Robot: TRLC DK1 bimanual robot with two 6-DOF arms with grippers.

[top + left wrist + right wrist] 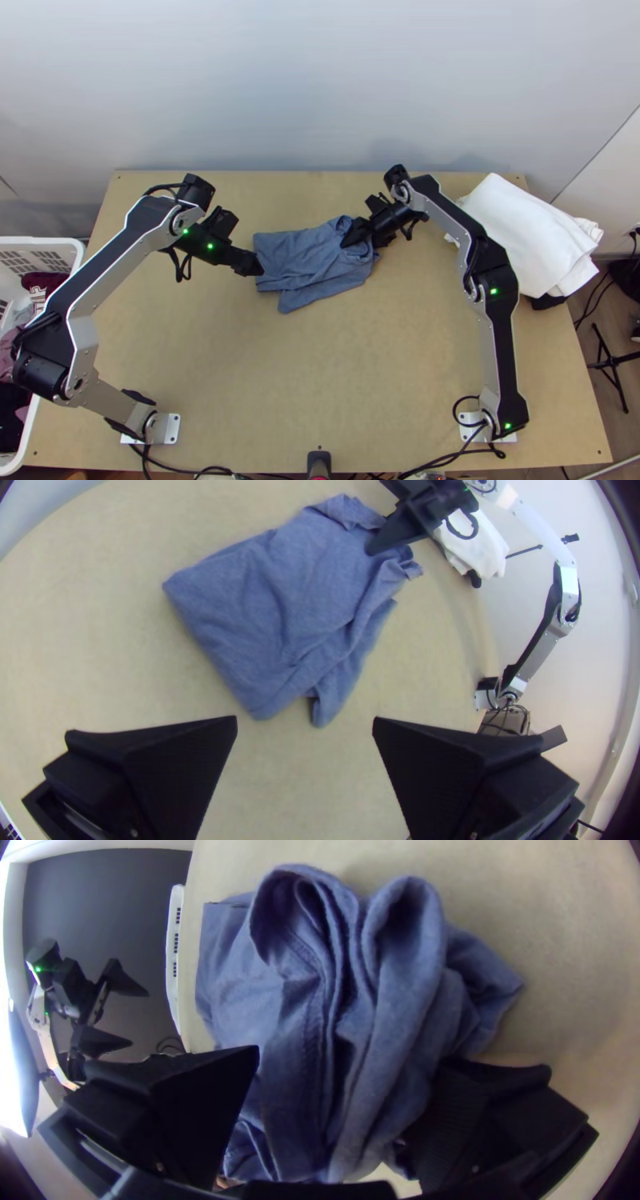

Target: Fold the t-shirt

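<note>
- T-shirt, blue, lies partly folded beyond the middle of the desk, one end fairly flat, the other rumpled, a loose flap jutting from its near edge.
- Left end effector, spread and empty, waits near the flatter end.
- Right end effector, parted around ridged fabric at the rumpled end, appears to have no grip, though the contact is partly hidden.
- At risk: closing on those ridges could catch several layers at once and drag the bundle askew.
- Lifting one end alone could unfurl the flap; folding before smoothing would likely trap the creases inside.
</note>
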